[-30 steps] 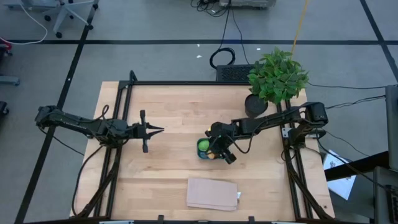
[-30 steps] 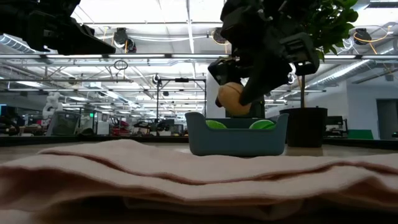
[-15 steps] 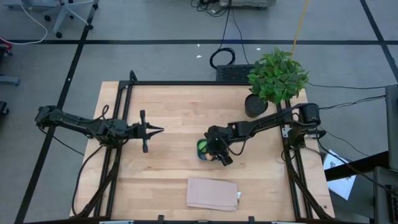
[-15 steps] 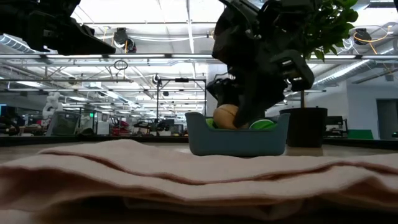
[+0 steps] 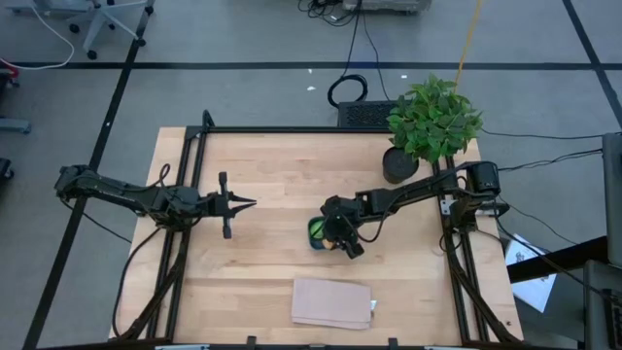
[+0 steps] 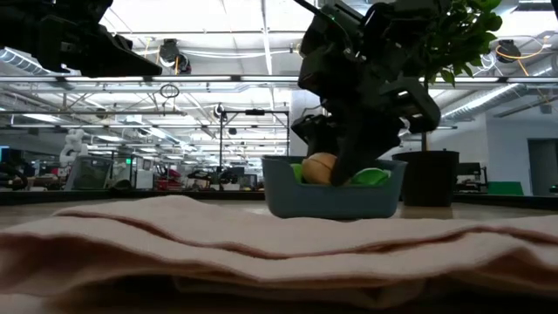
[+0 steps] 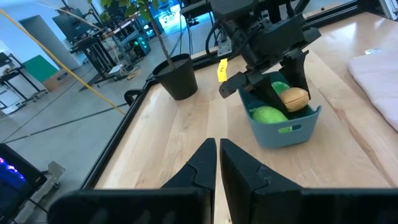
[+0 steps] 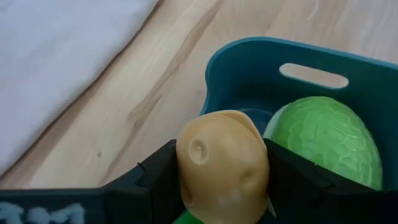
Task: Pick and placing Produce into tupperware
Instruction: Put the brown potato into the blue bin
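Note:
The teal tupperware stands right of the table's middle. My right gripper reaches down into it, shut on the orange fruit, which sits at rim height inside the walls. A bright green fruit lies in the container beside it. Another green fruit shows behind the orange one. My left gripper hovers shut over the table's left half, pointing toward the container. My right gripper pinches the orange fruit's two sides between its fingers. The fingers slant down from the table's right side. The fruit is inside the tupperware, between its near wall and the bright green fruit. Whether the fruit rests on the container's floor is hidden.
A potted plant stands at the far right corner, behind the right arm. A folded beige cloth lies near the near edge and fills the low view's foreground. Black frame rails run along both table sides. Bare wood lies between the grippers.
My right gripper has gone down and a little toward the table's left, carrying the orange fruit from above the tupperware's rim down between its walls. It has stayed shut on the fruit.

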`<state>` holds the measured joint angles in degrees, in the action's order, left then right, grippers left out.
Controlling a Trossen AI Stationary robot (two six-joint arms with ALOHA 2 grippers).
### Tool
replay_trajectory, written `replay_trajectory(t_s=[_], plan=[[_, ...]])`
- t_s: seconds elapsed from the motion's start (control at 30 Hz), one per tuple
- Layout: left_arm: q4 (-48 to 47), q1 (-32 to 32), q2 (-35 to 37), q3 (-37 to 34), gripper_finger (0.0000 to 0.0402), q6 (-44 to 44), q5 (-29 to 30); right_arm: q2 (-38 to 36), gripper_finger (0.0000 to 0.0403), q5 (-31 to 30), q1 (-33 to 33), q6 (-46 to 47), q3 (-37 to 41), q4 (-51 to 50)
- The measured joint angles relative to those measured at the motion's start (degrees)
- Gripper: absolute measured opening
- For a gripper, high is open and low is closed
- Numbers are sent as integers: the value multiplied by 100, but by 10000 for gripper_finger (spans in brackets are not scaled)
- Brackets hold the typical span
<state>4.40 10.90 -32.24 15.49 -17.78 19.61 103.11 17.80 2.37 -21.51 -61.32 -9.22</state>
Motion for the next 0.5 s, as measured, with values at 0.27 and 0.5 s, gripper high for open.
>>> replay_trajectory(t_s=[0.27, 0.5], plan=[[2, 0, 1, 0, 26, 2, 0, 0, 191, 21, -80, 255, 0, 41], [2, 0, 1, 0, 26, 2, 0, 0, 200, 35, -124, 431, 0, 40]])
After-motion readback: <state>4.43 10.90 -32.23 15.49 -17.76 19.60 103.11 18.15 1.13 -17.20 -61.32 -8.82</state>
